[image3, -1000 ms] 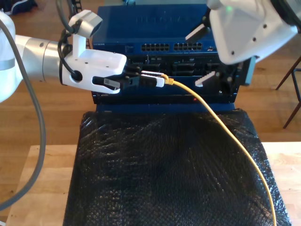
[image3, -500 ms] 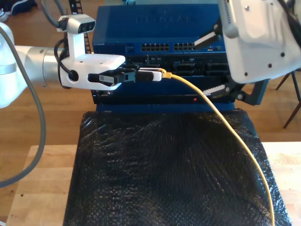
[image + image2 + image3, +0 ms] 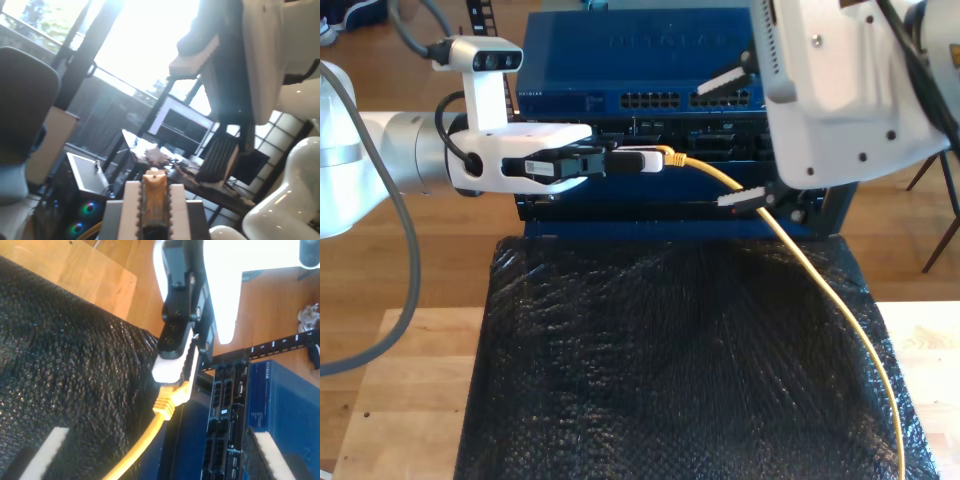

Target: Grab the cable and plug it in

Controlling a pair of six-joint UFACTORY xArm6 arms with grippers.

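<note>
Since a second ago: the cable's plug end rides slightly higher and more level, carried by my first gripper (image 3: 642, 160); the big white arm at the exterior view's right has swung lower and further across the blue switch

The cable (image 3: 790, 250) — yellow, thin. Plug end held in the air in front of the equipment stack, near a row of dark ports, boot (image 3: 166, 405) poking just past the white pads. Rest of the line sags down across the black bubble-wrap mat (image 3: 660, 370) and runs off the bottom edge at the exterior view's right

Jaws of my first gripper clamped on the plug end, seen in both wrist views. My second gripper (image 3: 745, 140): jaws apart, nothing between them, hanging near the stack

Progress, as I judge it: grab done. Plugging not done — plug lies sideways along the front of the stack (image 3: 650, 100), not in any port. Left: turn the tip toward a socket, line up, push home. Wooden worktop (image 3: 410, 390) under the mat
</note>
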